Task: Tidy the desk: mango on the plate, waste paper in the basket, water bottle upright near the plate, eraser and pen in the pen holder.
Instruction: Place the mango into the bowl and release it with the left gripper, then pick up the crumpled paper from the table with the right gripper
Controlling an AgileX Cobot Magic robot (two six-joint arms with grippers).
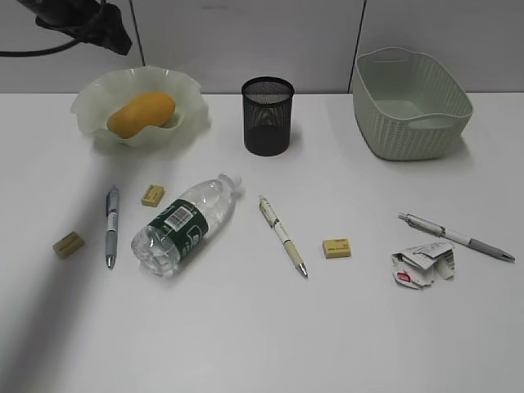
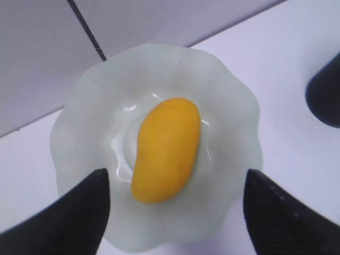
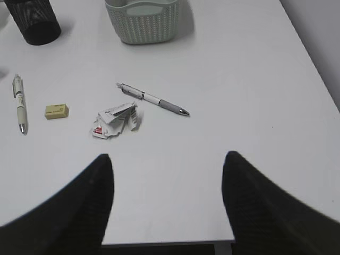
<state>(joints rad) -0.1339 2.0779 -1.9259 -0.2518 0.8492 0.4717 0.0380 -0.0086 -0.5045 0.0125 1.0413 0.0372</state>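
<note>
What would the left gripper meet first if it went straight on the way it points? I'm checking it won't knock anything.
Most likely the mango, lying in the plate. The left gripper hangs above with jaws open, one on either side of the fruit. How far above is unclear.

The mango (image 1: 141, 114) lies in the plate (image 1: 188, 92) at the desk's (image 1: 262, 327) back left. The pen holder (image 1: 268, 115) stands to its right, the basket (image 1: 412, 102) farther right. The water bottle (image 1: 186, 223) lies in front of the plate, the waste paper (image 1: 422, 264) before the basket.
</note>
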